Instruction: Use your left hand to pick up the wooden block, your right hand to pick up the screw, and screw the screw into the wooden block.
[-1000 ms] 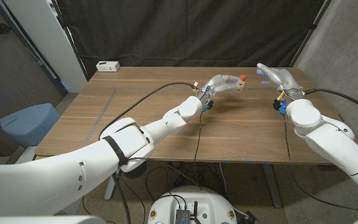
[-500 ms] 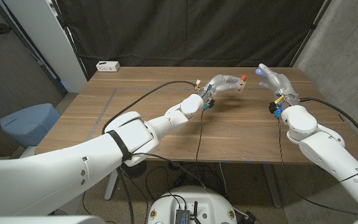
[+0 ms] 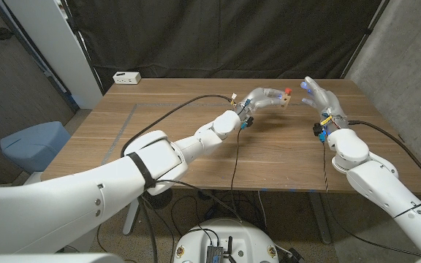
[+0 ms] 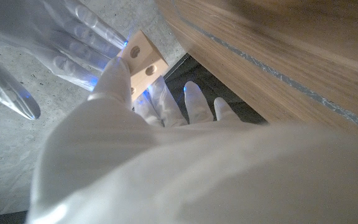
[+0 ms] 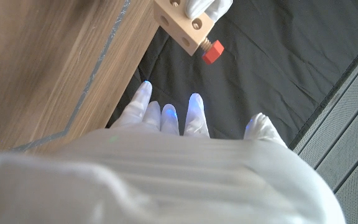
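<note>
Left hand (image 3: 263, 98) grips light, stiff wooden block (image 5: 183, 26); right hand (image 3: 318, 93) spread, empty; small red screw (image 5: 212, 51) wants fingertip pinching.

A wooden table (image 3: 196, 157) stood beneath the hands, a pale grey strip (image 3: 126, 124) running along its surface on the left arm's side. A small white box (image 3: 126, 77) sat at the table's far corner, well apart from the left hand and beyond it. A black curtain (image 3: 218, 36) hung behind the table, past both hands. A blue seat (image 3: 31, 142) stood off the table's edge, outside the left arm.
</note>
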Robot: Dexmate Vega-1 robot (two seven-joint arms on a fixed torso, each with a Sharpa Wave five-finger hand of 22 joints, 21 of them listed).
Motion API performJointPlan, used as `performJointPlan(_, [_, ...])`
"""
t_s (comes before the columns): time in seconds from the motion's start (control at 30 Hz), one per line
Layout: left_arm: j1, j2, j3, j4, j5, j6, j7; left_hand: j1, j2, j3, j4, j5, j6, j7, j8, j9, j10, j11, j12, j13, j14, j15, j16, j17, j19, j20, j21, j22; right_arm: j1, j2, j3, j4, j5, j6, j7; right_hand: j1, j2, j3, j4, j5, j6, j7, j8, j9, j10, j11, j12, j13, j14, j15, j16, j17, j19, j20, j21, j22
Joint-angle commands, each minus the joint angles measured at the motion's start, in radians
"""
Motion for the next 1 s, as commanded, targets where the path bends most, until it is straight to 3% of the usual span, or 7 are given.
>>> performJointPlan(0.03, [0.024, 0.01, -0.003, -0.011, 0.005, -0.06, 0.008, -0.016, 0.022, 0.021, 0.024, 0.004, 0.1, 0.023, 0.01, 0.001, 0.012, -0.002, 0.008, 0.089, 0.009, -0.059, 0.004, 0.004, 0.007, 0.0, 0.005, 0.003, -0.003, 0.022, -0.019, 0.038, 0.023, 0.075, 0.002, -0.018, 0.009, 0.0, 0.0, -0.001, -0.031, -0.001, -0.001, -0.002, -0.029, -0.005, -0.004, -0.002, -0.031, 0.001, -0.002, 0.005, -0.022, -0.007, 0.005, 0.0])
performJointPlan(0.43, [0.039, 0.015, -0.013, -0.021, 0.018, -0.078, 0.006, -0.014, 0.023, 0.021, 0.023, 0.004, 0.099, 0.022, 0.009, 0.001, 0.012, -0.002, 0.008, 0.089, 0.008, -0.057, 0.003, 0.004, 0.009, 0.0, 0.005, 0.003, -0.02, 0.025, -0.027, 0.059, 0.048, 0.134, 0.03, -0.043, 0.02, -0.004, 0.003, 0.0, -0.095, -0.017, 0.001, -0.01, -0.086, -0.003, 0.001, -0.003, -0.107, 0.033, -0.001, 0.007, -0.1, 0.006, -0.002, 0.0])
performJointPlan(0.6, [0.046, 0.018, -0.016, -0.027, 0.022, -0.086, 0.004, -0.016, 0.023, 0.021, 0.024, 0.003, 0.099, 0.025, 0.009, 0.001, 0.012, -0.002, 0.008, 0.089, 0.008, -0.056, 0.003, 0.004, 0.01, 0.001, 0.005, 0.003, -0.044, 0.027, -0.024, 0.052, 0.053, 0.159, 0.029, -0.066, 0.023, -0.011, 0.008, 0.001, -0.116, -0.019, 0.005, -0.012, -0.136, -0.003, -0.003, -0.004, -0.15, 0.043, 0.001, 0.008, -0.159, 0.005, -0.004, -0.001])
performJointPlan(1.0, [0.059, 0.023, -0.019, -0.041, 0.036, -0.102, -0.001, -0.015, 0.024, 0.021, 0.024, 0.003, 0.097, 0.022, 0.009, 0.001, 0.011, -0.002, 0.008, 0.09, 0.008, -0.057, 0.002, 0.004, 0.01, 0.0, 0.005, 0.003, -0.098, 0.038, -0.015, 0.014, 0.038, 0.185, -0.002, -0.079, 0.028, -0.013, 0.012, 0.002, -0.122, -0.016, 0.008, -0.012, -0.151, -0.003, 0.001, -0.004, -0.167, 0.049, 0.003, 0.009, -0.183, 0.012, -0.002, -0.001])
